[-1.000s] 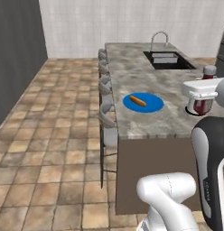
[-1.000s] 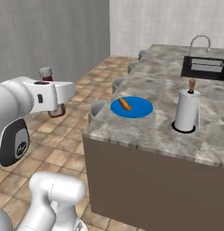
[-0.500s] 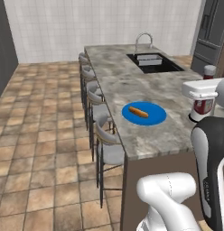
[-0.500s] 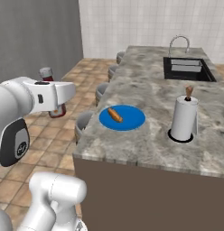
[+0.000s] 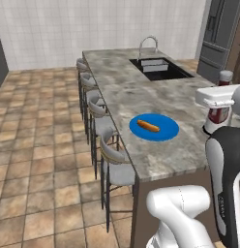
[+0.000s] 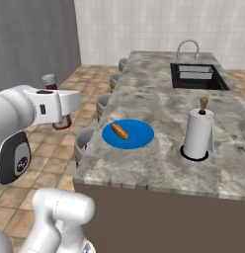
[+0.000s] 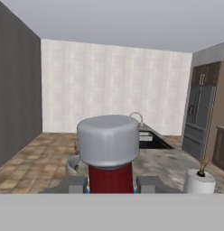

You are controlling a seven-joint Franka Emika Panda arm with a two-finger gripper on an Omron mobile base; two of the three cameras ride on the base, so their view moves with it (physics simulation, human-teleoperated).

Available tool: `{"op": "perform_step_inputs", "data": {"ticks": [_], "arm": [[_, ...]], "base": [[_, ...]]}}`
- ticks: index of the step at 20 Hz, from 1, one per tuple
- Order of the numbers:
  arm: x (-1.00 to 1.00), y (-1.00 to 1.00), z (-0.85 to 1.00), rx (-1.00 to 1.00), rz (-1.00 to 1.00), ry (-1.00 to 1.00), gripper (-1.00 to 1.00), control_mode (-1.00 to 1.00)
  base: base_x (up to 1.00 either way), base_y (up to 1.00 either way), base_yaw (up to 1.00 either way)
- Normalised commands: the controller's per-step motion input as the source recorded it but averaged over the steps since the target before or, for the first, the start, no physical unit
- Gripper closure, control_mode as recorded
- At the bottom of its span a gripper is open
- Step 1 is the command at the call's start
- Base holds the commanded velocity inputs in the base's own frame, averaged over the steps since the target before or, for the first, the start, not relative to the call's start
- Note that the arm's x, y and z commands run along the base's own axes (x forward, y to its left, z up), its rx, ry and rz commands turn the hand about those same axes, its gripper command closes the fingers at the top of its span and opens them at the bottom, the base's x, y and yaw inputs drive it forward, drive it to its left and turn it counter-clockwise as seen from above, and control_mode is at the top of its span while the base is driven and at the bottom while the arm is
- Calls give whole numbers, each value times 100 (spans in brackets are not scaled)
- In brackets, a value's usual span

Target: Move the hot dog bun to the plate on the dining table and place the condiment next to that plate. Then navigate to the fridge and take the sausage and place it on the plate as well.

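One end effector (image 7: 111, 184) pinches the condiment (image 7: 109, 153) upright, off the dining table (image 6: 159, 165) edge, over floor.

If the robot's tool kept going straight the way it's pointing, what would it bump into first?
Probably nothing soon. The tool, shut on the ketchup bottle, points level over the dining table toward the far white wall. The faucet may lie close to that line; depth is unclear.

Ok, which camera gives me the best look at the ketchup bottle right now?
The hand view: the ketchup bottle stands close up and centred, grey cap above a red body, between the gripper's fingers. In the left base view the bottle sits partly behind the white hand; in the right base view too.
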Motion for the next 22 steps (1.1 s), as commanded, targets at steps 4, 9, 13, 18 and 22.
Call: {"op": "perform_step_inputs", "data": {"ticks": [4,9,13,18,22], "arm": [[83,0,-76,0,12,10,100,-100],[64,-18,-100,0,42,8,100,-100],[46,-27,-87,0,47,1,100,-100],[30,-31,-80,0,44,-5,100,-100],[43,-33,-57,2,41,-3,100,-100]], "base": [[0,0,0],[0,0,0],[0,0,0],[0,0,0],[0,0,0]]}}
